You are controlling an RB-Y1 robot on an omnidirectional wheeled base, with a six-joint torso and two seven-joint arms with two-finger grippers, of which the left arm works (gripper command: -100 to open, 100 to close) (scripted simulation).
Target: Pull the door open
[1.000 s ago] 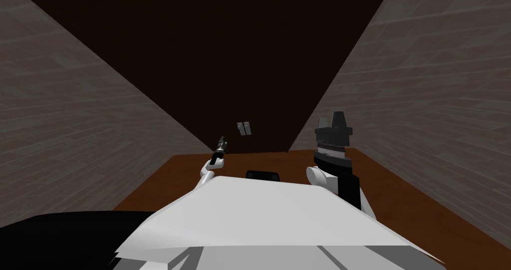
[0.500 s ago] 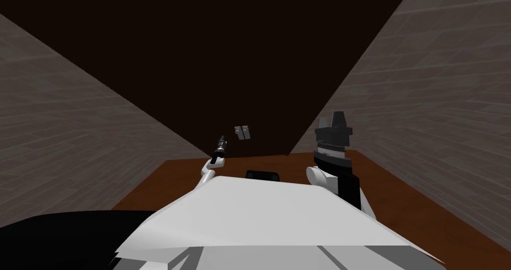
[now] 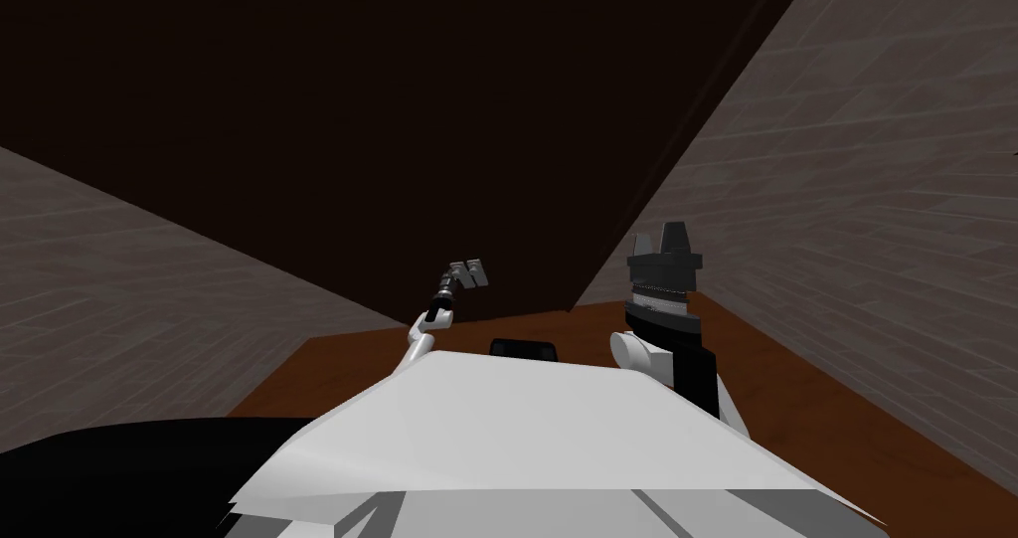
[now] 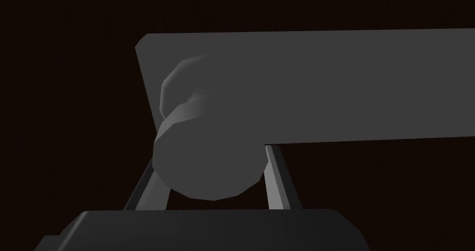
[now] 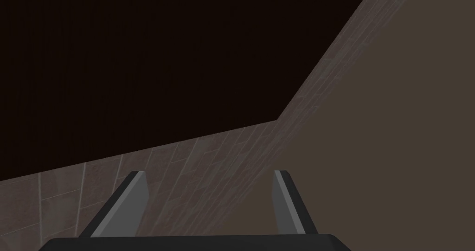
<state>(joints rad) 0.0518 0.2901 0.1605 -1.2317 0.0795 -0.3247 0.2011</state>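
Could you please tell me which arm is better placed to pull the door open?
Left. The left claw is shut on one grey door handle, ready to pull the dark door; the right claw is open, off beside it, facing a wall.

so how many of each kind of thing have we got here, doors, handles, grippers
door: 1
door handles: 2
grippers: 2 (left gripper shut on one door handle, right gripper open and raised on the right)
total: 5
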